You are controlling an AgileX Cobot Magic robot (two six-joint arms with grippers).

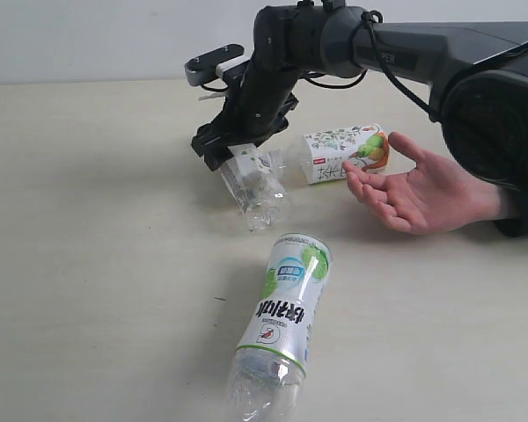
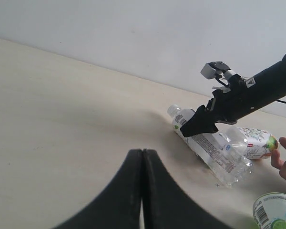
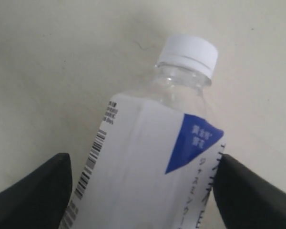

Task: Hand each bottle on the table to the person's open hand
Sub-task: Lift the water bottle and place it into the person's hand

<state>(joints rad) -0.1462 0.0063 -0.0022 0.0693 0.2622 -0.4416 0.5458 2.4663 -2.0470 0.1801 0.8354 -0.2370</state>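
The white-blue label bottle [image 3: 148, 162] is lying on its side on the tabletop [image 1: 97, 264], near the person's open hand [image 1: 414, 189]. The right end effector [image 1: 233, 154] is straddling its labelled body, with its fingers close against both sides; whether they are squeezing I cannot tell. The left end effector [image 2: 142, 191] is hanging empty, fingers pressed together. The bottle is looking empty, so it is likely light, thin-walled and slick. Gripping the labelled middle gently seems safest, since hard pressure could buckle it.

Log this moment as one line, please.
right gripper: closing on white-blue bottle, lying on table | left gripper: shut, empty | hand: open, empty | lime bottle, floral bottle: on table
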